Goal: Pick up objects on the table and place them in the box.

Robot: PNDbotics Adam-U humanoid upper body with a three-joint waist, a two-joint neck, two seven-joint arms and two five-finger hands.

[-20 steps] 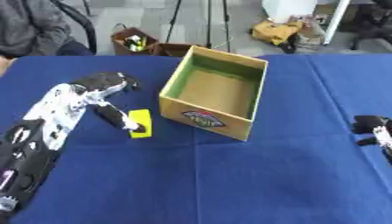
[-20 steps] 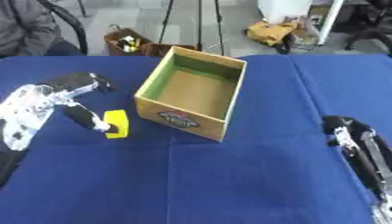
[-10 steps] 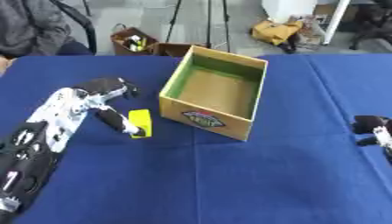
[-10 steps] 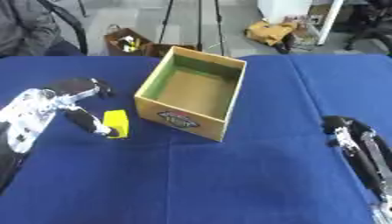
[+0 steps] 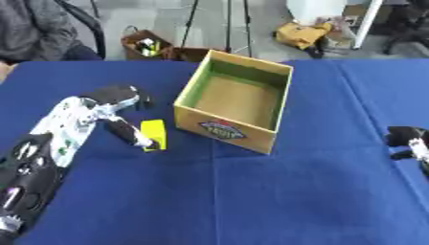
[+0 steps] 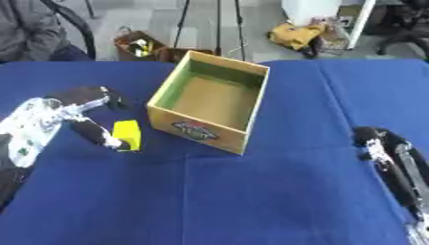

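My left robot hand (image 5: pixel 113 103) at yellow block (image 5: pixel 153 134), thumb touching its left edge, fingers spread, not closed on it yet. Block flat on blue tabletop (image 5: pixel 251 191), just left of open cardboard box (image 5: pixel 237 103), which looks empty. Tip, imo: get fingers over far side before pinching, lift straight up, clear box's left wall, then drop. Right robot hand (image 6: pixel 375 141) idle near right edge, fingers relaxed.
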